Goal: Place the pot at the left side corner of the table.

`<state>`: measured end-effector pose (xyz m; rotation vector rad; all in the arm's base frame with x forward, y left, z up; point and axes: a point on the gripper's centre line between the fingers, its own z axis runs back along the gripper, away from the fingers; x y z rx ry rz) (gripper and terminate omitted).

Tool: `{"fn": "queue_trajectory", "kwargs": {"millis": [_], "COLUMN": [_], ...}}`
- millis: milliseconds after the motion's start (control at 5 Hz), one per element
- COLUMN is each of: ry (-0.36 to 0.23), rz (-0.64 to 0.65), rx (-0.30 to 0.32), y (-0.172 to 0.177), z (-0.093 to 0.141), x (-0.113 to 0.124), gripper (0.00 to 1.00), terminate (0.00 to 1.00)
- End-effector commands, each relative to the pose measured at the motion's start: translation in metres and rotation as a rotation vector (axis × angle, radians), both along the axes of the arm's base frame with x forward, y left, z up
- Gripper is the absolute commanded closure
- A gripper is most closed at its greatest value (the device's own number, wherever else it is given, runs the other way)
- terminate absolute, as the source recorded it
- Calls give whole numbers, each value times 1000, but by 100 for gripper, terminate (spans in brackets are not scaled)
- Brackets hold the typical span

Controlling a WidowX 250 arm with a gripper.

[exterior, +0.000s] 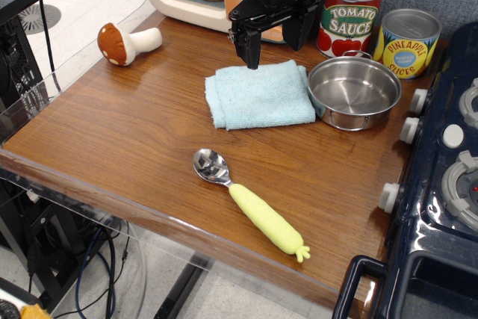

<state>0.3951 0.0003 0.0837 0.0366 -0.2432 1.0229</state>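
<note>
The shiny steel pot sits empty on the brown wood table, at the right, touching the right edge of a folded light blue cloth. My black gripper hangs open and empty above the far edge of the cloth, to the left of and behind the pot. One finger points down over the cloth's back left part; the other finger is nearer the pot.
A tomato sauce can and a pineapple can stand behind the pot. A spoon with a yellow handle lies in front. A toy mushroom lies at the far left. A dark blue toy stove borders the right.
</note>
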Motion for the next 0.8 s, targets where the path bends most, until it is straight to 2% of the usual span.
{"fn": "queue_trajectory", "kwargs": {"millis": [0, 600], "ry": [0, -25], "rz": [0, -239], "rx": [0, 9], "y": [0, -40], "z": [0, -17], "x": [0, 18], "gripper": [0, 0], "terminate": [0, 0]}}
